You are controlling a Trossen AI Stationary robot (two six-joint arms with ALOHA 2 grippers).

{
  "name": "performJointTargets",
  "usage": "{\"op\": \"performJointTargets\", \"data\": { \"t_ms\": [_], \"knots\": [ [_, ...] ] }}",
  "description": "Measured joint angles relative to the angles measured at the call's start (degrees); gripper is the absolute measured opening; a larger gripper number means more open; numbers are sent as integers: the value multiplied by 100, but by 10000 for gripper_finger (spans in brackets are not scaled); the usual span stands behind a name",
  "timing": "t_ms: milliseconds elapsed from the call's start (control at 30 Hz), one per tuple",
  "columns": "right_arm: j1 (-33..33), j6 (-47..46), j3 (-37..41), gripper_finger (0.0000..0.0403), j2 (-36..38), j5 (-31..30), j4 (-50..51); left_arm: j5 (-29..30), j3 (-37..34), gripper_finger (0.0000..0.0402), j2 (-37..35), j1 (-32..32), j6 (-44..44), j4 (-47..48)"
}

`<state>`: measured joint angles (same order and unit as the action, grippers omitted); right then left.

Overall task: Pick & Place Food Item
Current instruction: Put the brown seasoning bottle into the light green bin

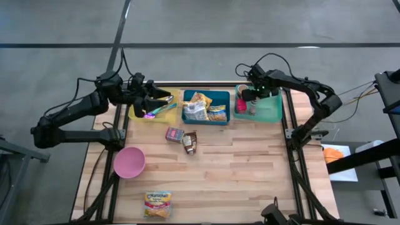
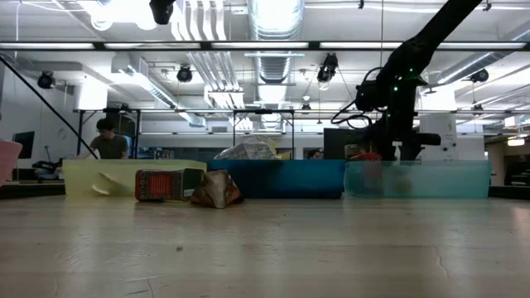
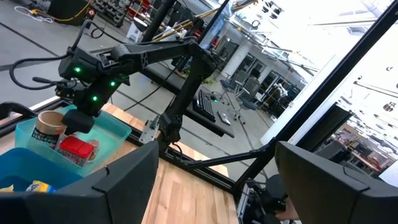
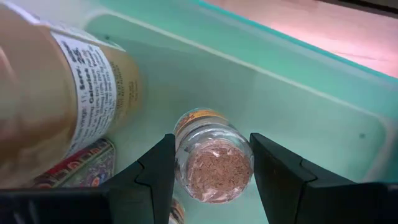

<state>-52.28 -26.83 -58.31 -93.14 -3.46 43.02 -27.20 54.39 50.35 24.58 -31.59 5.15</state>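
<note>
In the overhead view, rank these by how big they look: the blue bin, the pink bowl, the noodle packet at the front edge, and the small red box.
1. Blue bin
2. Pink bowl and noodle packet: too alike to rank
3. Small red box

A small glass spice jar (image 4: 213, 158) stands upright inside the teal bin (image 4: 298, 93).

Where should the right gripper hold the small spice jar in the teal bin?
Across the jar body, coming from above. It lies in the teal bin between the right gripper's fingers, its round sides facing them; a bigger bottle crowds one side.
</note>
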Motion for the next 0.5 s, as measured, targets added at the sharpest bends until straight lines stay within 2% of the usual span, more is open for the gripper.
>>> {"op": "performJointTargets", "data": {
  "t_ms": [200,367,500],
  "knots": [
    [192,50,16,169,-62,-16,-31,0,0,327,0,0,0,0],
    [260,46,22,207,-64,-9,24,4,0,327,0,0,0,0],
    [286,123,24,218,-64,140,25,9,0,327,0,-1,0,0]
  ]
}}
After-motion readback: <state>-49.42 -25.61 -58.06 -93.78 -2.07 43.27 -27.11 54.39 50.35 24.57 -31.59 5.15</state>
